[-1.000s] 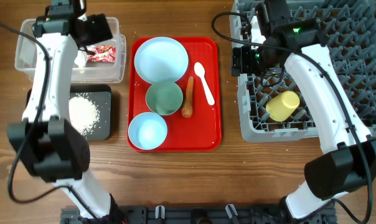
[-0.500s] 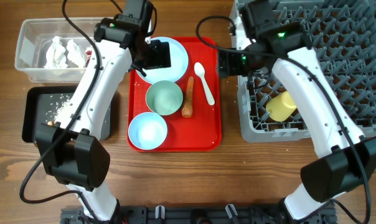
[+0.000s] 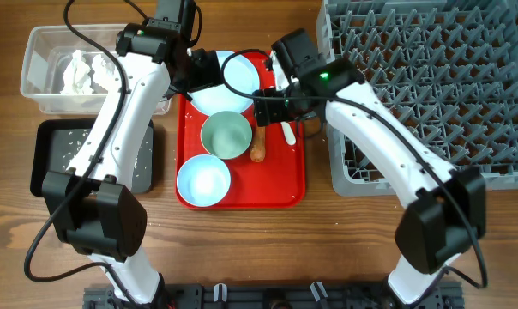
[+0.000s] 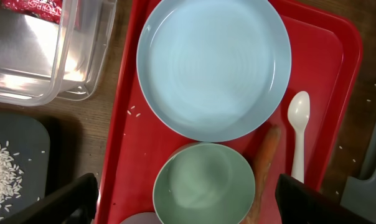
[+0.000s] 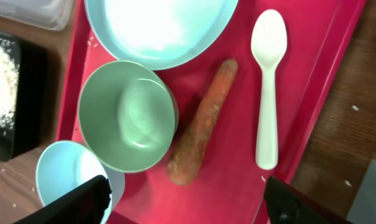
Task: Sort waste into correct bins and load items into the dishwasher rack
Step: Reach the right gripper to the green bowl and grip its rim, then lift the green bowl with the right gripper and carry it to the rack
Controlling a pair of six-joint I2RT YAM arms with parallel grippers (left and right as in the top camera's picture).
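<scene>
The light blue plate [image 3: 227, 75], pale green bowl [image 3: 225, 135], light blue bowl [image 3: 203, 180], orange carrot [image 3: 258, 148] and white spoon [image 3: 287, 134] lie on the red tray [image 3: 293, 184]. My left gripper [image 3: 201, 75] hangs open and empty over the plate's left edge; in the left wrist view its fingers [image 4: 188, 202] straddle the green bowl [image 4: 203, 183] below the plate [image 4: 213, 65]. My right gripper [image 3: 272, 103] hangs open and empty above the carrot [image 5: 203, 130] and spoon [image 5: 267, 87]. The yellow cup is hidden.
The clear tub [image 3: 36, 51] at far left holds white tissue [image 3: 79, 73] and a red wrapper [image 4: 32, 7]. The black tray [image 3: 53, 154] holds rice [image 3: 75, 146]. The grey dishwasher rack [image 3: 430, 77] fills the right side. A few rice grains [image 4: 132, 111] lie on the red tray.
My left arm swung right from the clear tub to over the plate. My right arm swung left from the rack to over the carrot and spoon, now covering the yellow cup.
</scene>
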